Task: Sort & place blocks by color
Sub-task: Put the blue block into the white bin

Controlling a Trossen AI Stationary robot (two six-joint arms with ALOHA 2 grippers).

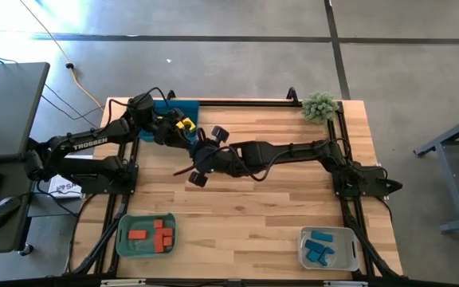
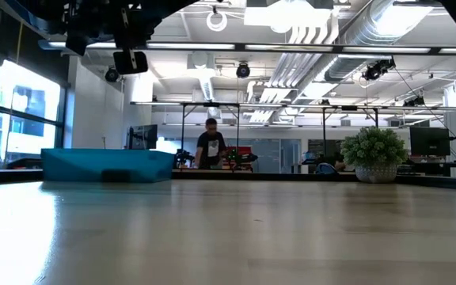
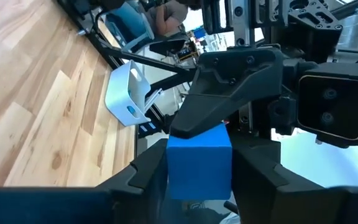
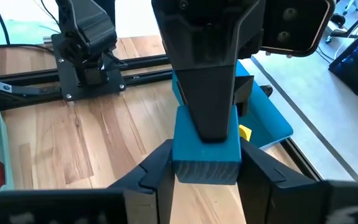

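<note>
A blue block (image 3: 199, 165) is caught between both grippers above the table, just near of the teal tray (image 1: 166, 108). The arms hide it in the high view. My left gripper (image 3: 199, 183) reaches in from the left (image 1: 183, 135) and is shut on it. My right gripper (image 4: 205, 171) stretches across from the right (image 1: 202, 153) and is shut on the same block (image 4: 207, 152). Yellow blocks (image 1: 184, 123) lie in the teal tray, red-orange blocks (image 1: 151, 235) in the green tray (image 1: 126, 239), and blue blocks (image 1: 321, 247) in the grey tray (image 1: 349, 249). My left gripper pinches the blue block between its two fingers, on two opposite side faces (image 3: 174, 168). It comes from the table's left. The block is lifted clear of the table. My right gripper pinches the same block on its other pair of side faces (image 4: 180, 158), coming from the table's right. One left finger (image 4: 207, 74) lies over the face that looks at the right wrist camera.
A small green plant (image 1: 319, 105) stands at the far right corner. A black frame rail (image 1: 349, 159) runs round the table. Bare wood (image 1: 253, 215) lies between the green and grey trays. In the low view the teal tray (image 2: 105, 165) sits on the far left, with people in the room behind.
</note>
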